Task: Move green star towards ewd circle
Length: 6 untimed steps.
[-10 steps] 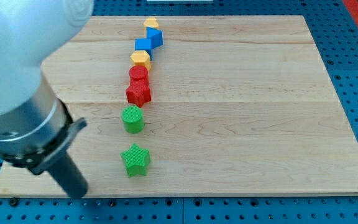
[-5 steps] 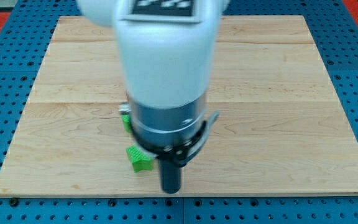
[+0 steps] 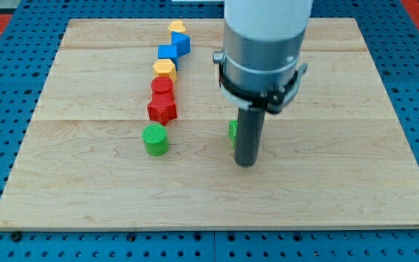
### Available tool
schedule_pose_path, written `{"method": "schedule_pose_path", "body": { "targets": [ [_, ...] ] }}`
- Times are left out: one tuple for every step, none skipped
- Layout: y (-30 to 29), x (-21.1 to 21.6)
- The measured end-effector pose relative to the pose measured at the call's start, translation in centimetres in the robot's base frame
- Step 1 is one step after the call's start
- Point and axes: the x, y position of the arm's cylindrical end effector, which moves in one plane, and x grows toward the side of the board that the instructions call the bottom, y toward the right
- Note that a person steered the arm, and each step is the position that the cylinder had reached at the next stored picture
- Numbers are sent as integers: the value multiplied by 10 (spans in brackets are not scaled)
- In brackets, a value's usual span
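- My tip [image 3: 246,164] is resting on the wooden board [image 3: 340,167], right of the middle, with nothing gripped, since a bare rod has no fingers to open or close
- The green star [image 3: 233,132] is sitting just behind the rod, touching or nearly touching it; only a green sliver on the rod's left edge is showing, so I cannot tell how it is turned
- The red circle [image 3: 161,86] is lying up and to the view's left, in a column of blocks: a yellow block [image 3: 177,28] at the top, a blue block [image 3: 174,48], a yellow hexagon [image 3: 164,70], then the red circle, with a red star [image 3: 162,109] touching it below
- A green circle [image 3: 155,140] is standing apart, below the red star and well left of my tip
- The star is needing a push leftward and slightly upward, and I judge my tip to be sitting on the correct side for that, at the star's near right
- A risk is pushing now, which could be sending the star further up the board instead of across
- Another risk is the star striking the red star or the green circle on the way and scattering the column
- With the star mostly hidden, an off-centre contact is likely, and it could be spinning away sideways
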Motion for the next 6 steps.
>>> {"method": "schedule_pose_path", "body": {
  "targets": [
    [8,21],
    [32,-19],
    [-3,-79],
    [-29,-125],
    [-26,-136],
    [-50,-141]
  ]
}}
